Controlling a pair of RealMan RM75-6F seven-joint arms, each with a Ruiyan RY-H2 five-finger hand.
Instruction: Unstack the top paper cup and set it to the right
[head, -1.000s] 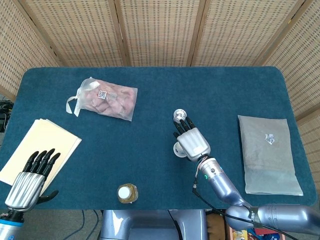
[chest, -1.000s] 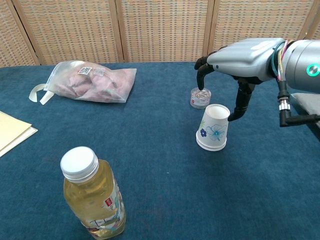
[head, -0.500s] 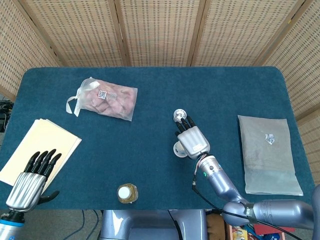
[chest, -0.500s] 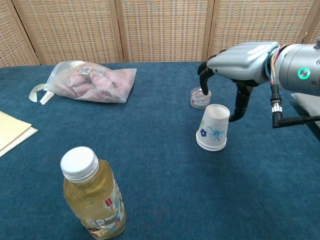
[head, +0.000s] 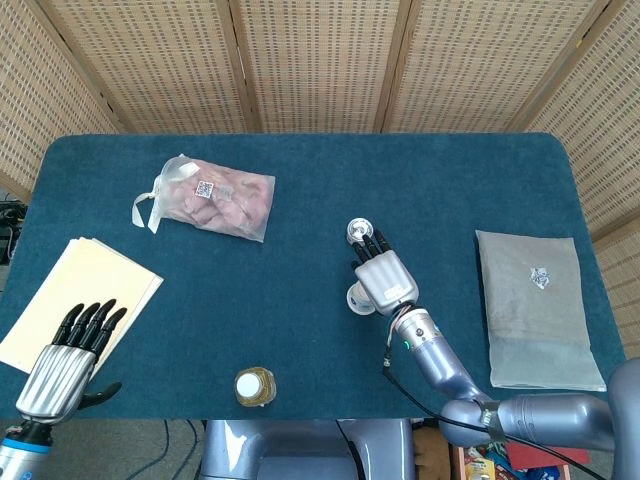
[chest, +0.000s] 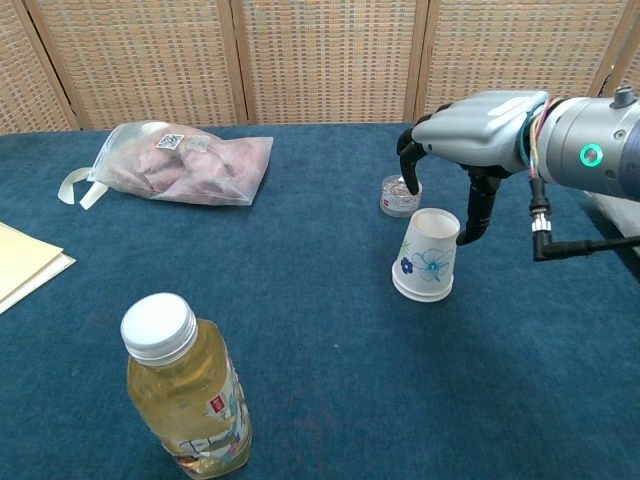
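Note:
An upside-down white paper cup (chest: 428, 255) with a blue flower print stands on the blue table; in the head view only its rim (head: 356, 298) shows beside my right hand. My right hand (chest: 470, 125) (head: 383, 277) hovers just above the cup, fingers curled downward and apart, the thumb hanging beside the cup's right side, holding nothing. My left hand (head: 64, 360) hovers open at the table's front left edge, fingers spread, next to the paper sheets.
A small clear glass container (chest: 401, 197) (head: 359, 231) stands just behind the cup. A bottle of yellow drink (chest: 186, 397) (head: 255, 386) is at the front. A clear bag of pink items (head: 210, 198), cream paper sheets (head: 80, 290) and a grey pouch (head: 537, 308) lie around.
My right hand has shifted slightly left and lower over the cup. The left hand has stayed about where it was.

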